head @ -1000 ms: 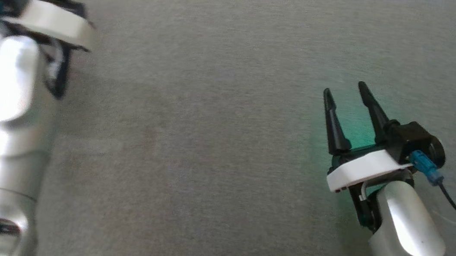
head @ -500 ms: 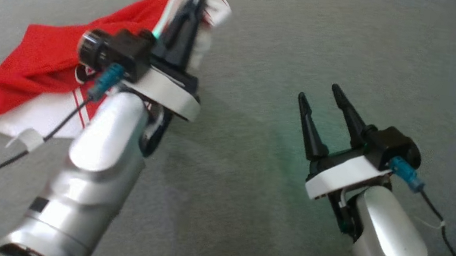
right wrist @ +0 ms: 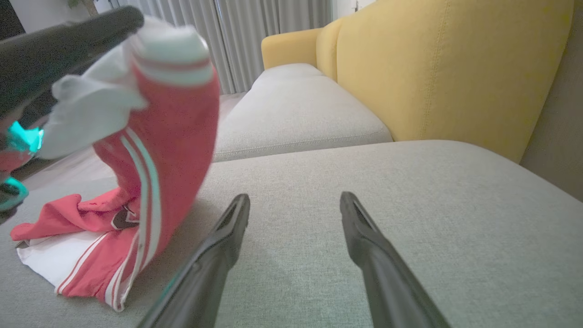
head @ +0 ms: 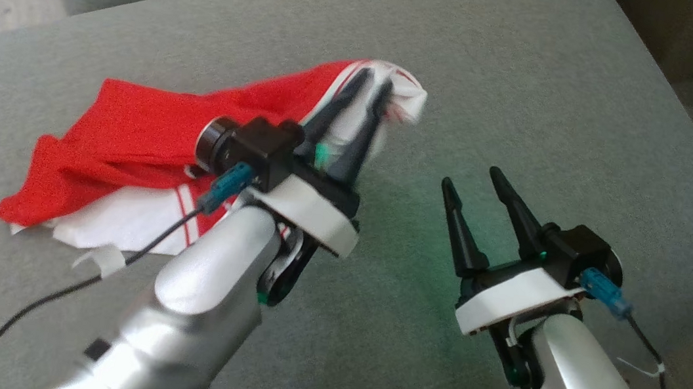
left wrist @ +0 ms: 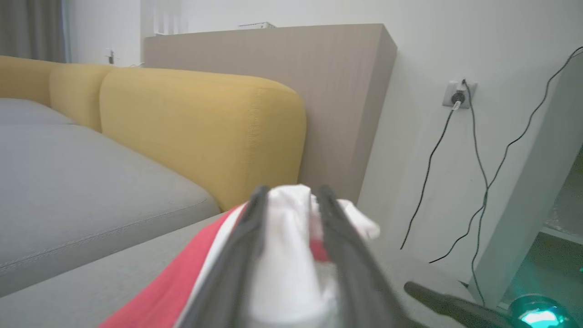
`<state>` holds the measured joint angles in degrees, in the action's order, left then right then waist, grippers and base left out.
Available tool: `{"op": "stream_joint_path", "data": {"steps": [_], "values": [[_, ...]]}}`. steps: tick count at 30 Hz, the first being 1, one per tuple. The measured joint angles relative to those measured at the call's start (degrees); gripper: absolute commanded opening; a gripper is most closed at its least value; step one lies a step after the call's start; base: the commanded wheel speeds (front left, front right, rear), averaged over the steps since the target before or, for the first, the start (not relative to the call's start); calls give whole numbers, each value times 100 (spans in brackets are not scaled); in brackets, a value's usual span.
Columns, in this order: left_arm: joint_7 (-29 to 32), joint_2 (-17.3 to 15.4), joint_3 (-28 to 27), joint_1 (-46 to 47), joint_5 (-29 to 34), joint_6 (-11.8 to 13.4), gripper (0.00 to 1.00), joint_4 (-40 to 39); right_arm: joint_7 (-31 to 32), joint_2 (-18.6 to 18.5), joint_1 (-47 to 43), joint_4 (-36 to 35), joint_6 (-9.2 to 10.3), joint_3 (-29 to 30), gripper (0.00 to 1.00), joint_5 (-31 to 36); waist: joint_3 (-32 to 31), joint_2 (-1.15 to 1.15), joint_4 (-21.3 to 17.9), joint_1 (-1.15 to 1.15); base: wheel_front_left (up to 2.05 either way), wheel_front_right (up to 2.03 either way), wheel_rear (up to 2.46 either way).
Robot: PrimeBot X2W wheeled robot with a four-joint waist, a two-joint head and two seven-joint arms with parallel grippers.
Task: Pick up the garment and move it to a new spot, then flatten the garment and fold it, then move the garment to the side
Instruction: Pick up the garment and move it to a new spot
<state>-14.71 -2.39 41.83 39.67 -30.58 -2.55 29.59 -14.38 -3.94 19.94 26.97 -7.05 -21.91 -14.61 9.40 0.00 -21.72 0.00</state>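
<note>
The limp red-and-white fabric garment (head: 137, 122) is being let go at its 1 o'clock edge by the left claw (head: 374, 85), right claw (head: 471, 177) spread wide.

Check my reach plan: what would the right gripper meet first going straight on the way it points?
Probably the flat grey fabric cushion ahead of the right gripper, not the red fabric garment; depth is unclear.

My head camera looks steeply down over the grey cushion (head: 532, 78); the right wrist camera skims low above it, the left one higher, both facing the yellow backrest (left wrist: 196, 132). All three share the garment (head: 130, 128).
</note>
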Motion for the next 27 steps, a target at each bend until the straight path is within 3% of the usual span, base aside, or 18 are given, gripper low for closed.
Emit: {"op": "stream_joint_path", "data": {"steps": [4,9,11,18,23,27], "values": [[0,-5,-381,-477,237,156,100,170,0,2,-59,-3,0,187,100,22,-58,0,257,0,0,0,0],[1,-97,-998,-1152,509,164,100,196,0,5,-105,4,0,385,100,129,-131,0,592,0,0,0,0],[1,-177,-1578,-1690,686,214,100,99,0,19,-229,23,0,535,100,210,-225,0,864,0,0,0,0],[1,-208,-2817,-3045,1117,283,100,-282,0,40,-711,124,0,939,100,312,-583,0,1421,-1,0,0,0],[1,-141,-3674,-3821,1322,335,100,-560,0,49,-910,175,0,983,100,354,-838,0,1649,-1,0,0,0],[1,-63,-4011,-4245,1430,244,100,-639,0,52,-1002,192,0,1010,100,354,-936,0,1725,-1,0,0,0]]}}
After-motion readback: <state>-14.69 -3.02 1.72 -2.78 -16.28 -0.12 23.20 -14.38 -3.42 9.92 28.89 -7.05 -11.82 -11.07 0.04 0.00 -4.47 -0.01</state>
